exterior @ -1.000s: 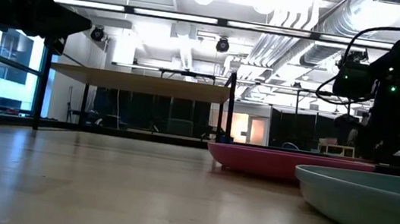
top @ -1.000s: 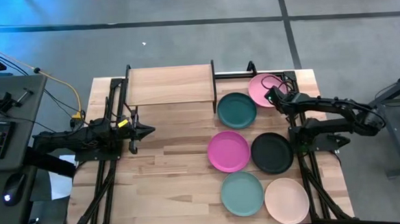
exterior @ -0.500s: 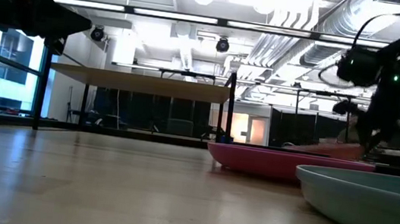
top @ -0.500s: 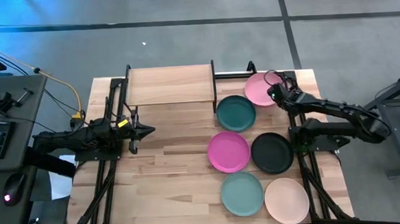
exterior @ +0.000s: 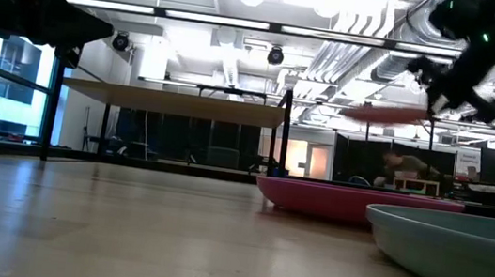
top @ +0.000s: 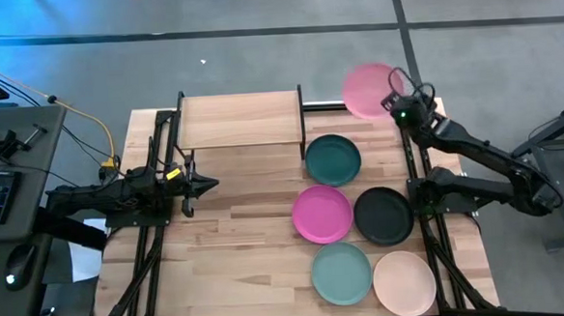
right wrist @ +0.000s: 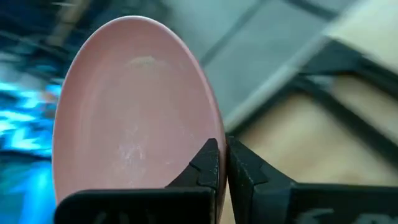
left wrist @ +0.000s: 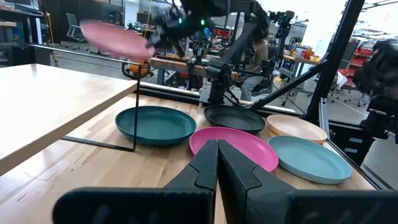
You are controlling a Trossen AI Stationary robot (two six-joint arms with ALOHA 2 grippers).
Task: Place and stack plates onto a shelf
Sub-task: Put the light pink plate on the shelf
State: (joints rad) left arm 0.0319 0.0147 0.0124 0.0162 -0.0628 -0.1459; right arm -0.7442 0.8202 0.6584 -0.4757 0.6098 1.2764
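We hold the light pink plate [top: 366,90] by its rim, right gripper [top: 396,102] pinched closed, raised to clear the shelf [top: 240,119]; left gripper [top: 202,184] closed, empty.

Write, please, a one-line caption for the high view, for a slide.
Right gripper holds the light pink plate in the air beside the empty shelf; five plates lie on the table; left gripper waits.

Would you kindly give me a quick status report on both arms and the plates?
Right pincer shut on light pink plate, held above the table. Left pincer shut, idle in front of shelf. Shelf bare; five plates on table. Nothing in the way.
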